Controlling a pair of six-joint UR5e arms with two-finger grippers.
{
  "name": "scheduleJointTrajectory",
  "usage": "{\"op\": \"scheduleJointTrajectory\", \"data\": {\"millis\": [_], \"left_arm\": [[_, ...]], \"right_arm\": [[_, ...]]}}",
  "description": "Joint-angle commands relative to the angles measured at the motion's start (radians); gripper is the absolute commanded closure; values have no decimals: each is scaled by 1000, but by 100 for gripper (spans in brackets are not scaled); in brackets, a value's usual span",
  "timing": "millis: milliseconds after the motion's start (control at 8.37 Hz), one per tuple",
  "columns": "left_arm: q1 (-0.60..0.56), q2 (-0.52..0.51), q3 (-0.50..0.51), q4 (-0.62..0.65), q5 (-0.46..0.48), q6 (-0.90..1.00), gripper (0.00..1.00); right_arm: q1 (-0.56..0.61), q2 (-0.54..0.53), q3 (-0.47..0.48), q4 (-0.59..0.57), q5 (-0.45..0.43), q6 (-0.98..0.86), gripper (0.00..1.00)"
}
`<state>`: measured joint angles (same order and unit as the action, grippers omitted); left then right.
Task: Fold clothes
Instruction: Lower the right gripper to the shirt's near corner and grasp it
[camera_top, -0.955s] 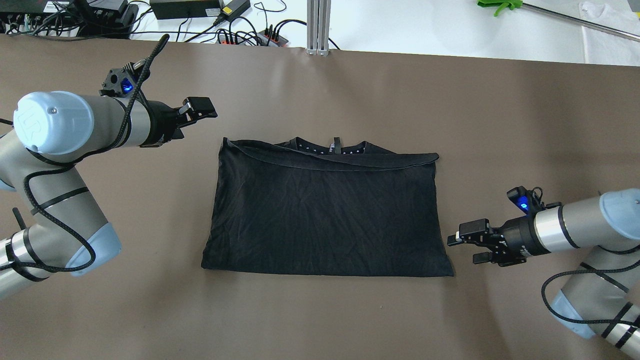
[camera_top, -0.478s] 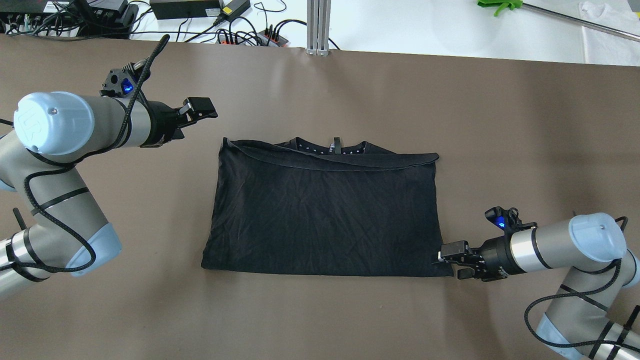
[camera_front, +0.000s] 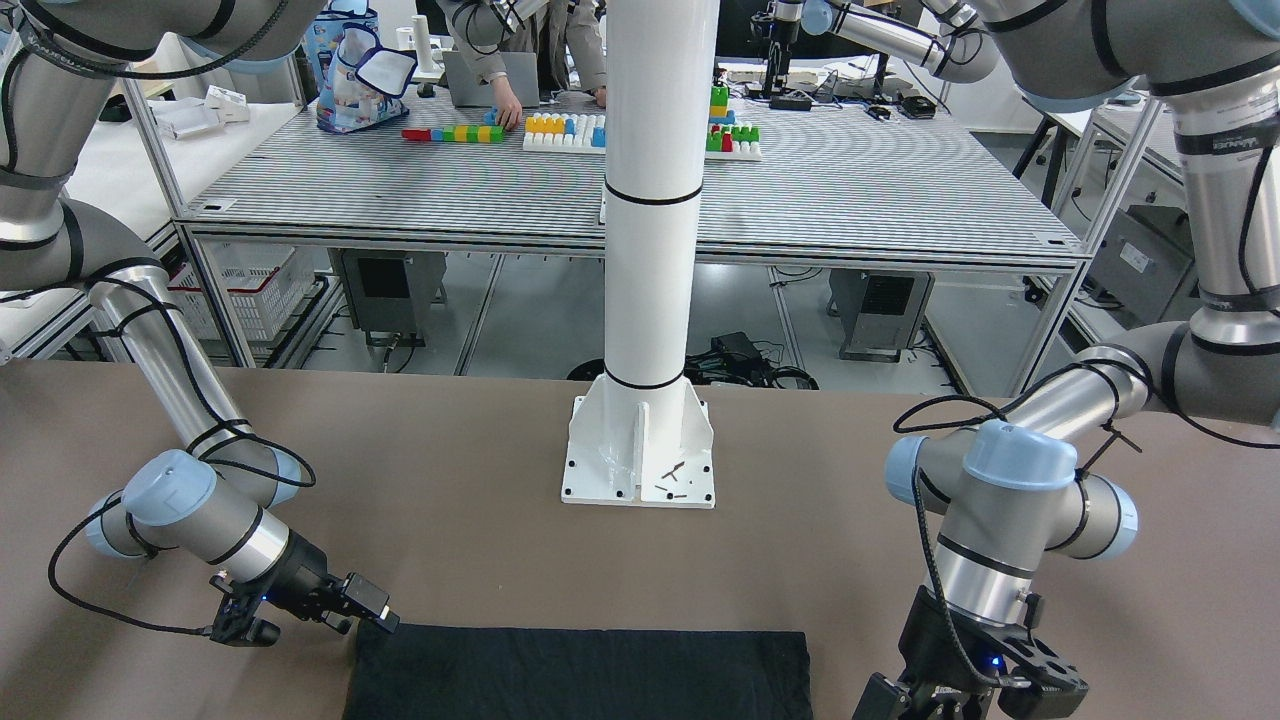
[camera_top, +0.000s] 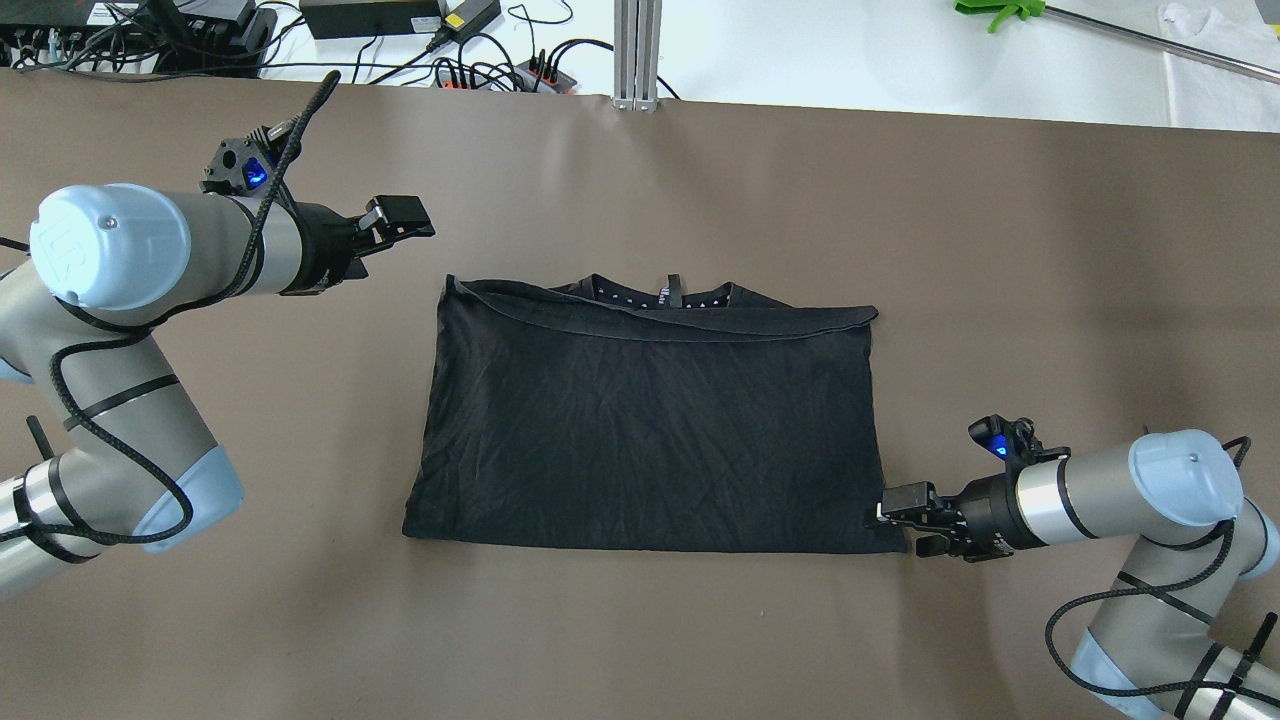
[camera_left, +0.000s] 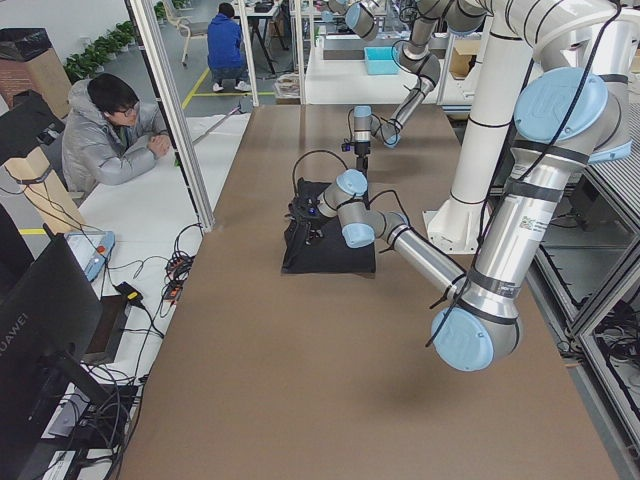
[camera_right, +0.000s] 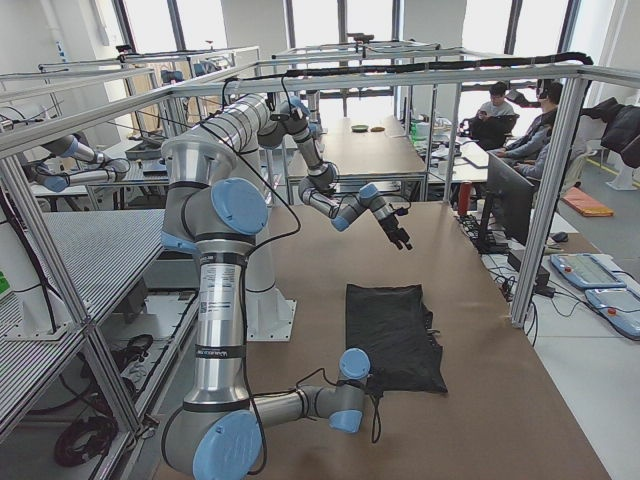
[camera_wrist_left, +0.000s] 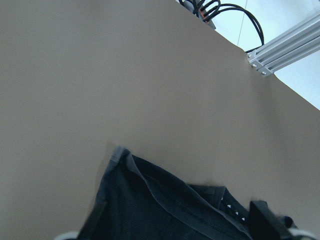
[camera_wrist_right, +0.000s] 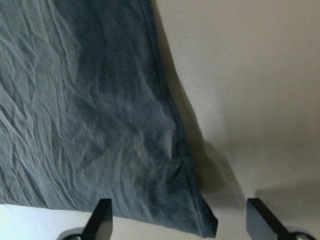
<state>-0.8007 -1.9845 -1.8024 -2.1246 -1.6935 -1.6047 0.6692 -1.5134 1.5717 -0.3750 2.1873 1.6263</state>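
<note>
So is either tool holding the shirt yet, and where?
Nothing is held yet. The right tool sits open around the shirt's near right corner; the left tool is open, apart from it.

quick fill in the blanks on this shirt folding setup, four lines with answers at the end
1. The garment lying flat on the brown table is ___ in colour.
2. The right tool is at the garment's near-right ___.
3. Its jaws stand ___, with a finger on each side of that tip of cloth.
4. The left tool is beyond the garment's far-___ corner, touching no cloth.

Missing words: black; corner; open; left
</note>
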Motion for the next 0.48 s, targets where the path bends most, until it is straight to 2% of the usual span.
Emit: {"op": "scheduleJointTrajectory", "data": {"millis": [0, 119, 358], "left_arm": [[0, -1, 5, 0, 0, 2, 0], [2, -1, 5, 0, 0, 3, 0], [2, -1, 3, 0, 0, 3, 0]], "right_arm": [[1, 2, -9, -1, -18, 0, 26], [1, 2, -9, -1, -23, 0, 48], [0, 4, -3, 1, -23, 0, 78]]}}
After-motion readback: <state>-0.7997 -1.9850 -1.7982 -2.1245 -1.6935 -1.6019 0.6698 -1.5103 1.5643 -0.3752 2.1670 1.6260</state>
